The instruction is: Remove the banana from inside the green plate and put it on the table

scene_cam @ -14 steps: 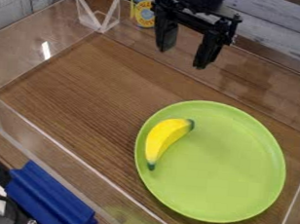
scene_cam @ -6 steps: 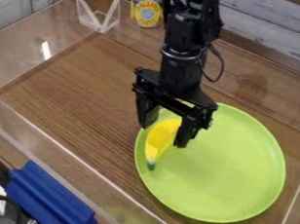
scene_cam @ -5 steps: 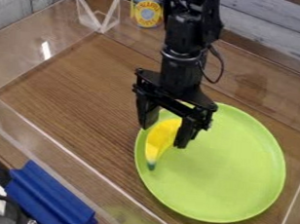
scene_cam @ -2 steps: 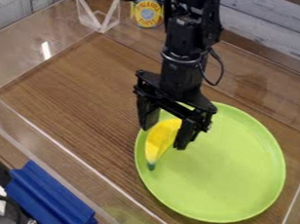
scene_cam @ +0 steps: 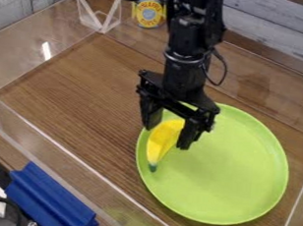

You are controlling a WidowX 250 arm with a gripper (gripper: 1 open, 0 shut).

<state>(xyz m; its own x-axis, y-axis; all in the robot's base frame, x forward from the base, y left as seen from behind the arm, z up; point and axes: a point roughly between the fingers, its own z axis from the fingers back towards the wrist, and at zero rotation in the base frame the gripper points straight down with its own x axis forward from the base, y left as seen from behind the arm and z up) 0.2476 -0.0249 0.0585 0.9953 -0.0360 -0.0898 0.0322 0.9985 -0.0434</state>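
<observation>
Gripper has descended, jaws open, straddling the banana at the green plate's nine o'clock; closing looks next.

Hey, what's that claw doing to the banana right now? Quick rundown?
Gripper open, pointing down, fingers astride the banana. Banana not gripped yet, lying in the green plate. Nothing blocking the table.

Bright, even light; glare on acrylic walls.
</observation>
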